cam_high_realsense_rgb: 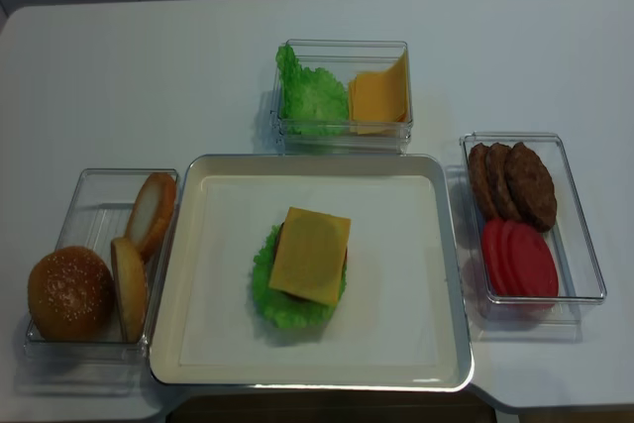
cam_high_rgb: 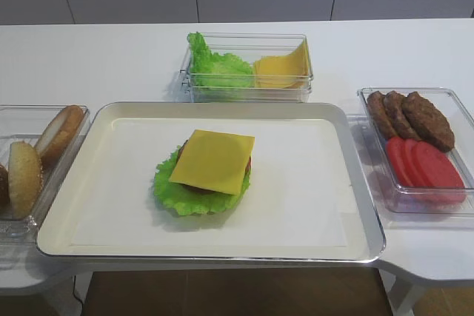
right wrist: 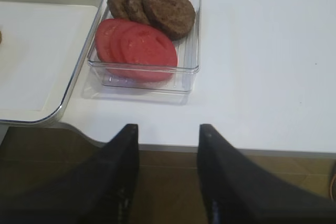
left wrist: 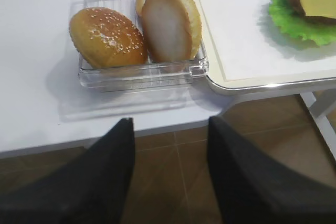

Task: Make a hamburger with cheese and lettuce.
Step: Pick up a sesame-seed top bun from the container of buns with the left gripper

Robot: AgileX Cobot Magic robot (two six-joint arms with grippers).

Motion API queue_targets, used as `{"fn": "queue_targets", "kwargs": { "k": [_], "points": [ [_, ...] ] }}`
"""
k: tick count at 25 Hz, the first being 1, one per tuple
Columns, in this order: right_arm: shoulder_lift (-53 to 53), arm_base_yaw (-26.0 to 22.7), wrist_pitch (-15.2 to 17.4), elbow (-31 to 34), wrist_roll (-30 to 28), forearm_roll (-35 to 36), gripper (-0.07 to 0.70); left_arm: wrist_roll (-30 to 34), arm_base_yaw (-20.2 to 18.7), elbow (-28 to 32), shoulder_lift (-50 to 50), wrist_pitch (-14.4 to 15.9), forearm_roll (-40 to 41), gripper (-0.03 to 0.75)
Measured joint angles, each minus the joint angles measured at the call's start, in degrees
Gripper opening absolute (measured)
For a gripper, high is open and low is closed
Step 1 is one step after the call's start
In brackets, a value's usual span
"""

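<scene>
**Burger waits for its lid**

The hamburger (cam_high_rgb: 209,174) sits mid-tray (cam_high_rgb: 311,238): cheese (cam_high_rgb: 213,160) square over a dark patty, lettuce (cam_high_rgb: 178,194) frilling out beneath, no bun on top. Your next move looks like the sesame bun top (left wrist: 107,36) in the left bin (left wrist: 142,74). Your left gripper (left wrist: 170,145) hangs off the counter (left wrist: 37,35) edge, jaws released; the right gripper (right wrist: 168,148) likewise, empty.

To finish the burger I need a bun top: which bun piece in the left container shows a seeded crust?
The round golden bun at the container's near-left end; the other two stand on edge, showing pale cut faces.
</scene>
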Motion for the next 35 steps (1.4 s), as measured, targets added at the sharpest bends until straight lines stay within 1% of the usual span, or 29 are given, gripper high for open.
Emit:
{"fn": "queue_targets", "kwargs": {
  "k": [18, 27, 29, 35],
  "points": [
    [0.0, 0.0, 0.0, 0.0, 0.0, 0.0, 0.299, 0.0, 0.0, 0.0, 0.0, 0.0, 0.0, 0.339],
    [0.0, 0.0, 0.0, 0.0, 0.0, 0.0, 0.299, -1.04, 0.0, 0.0, 1.41, -0.04, -1.54, 0.339],
    [0.0, 0.0, 0.0, 0.0, 0.0, 0.0, 0.299, -1.04, 0.0, -0.66, 2.56, -0.14, -1.54, 0.339],
    [0.0, 0.0, 0.0, 0.0, 0.0, 0.0, 0.299, -1.04, 0.0, -6.23, 7.54, -0.04, -1.65, 0.339]
  ]
}}
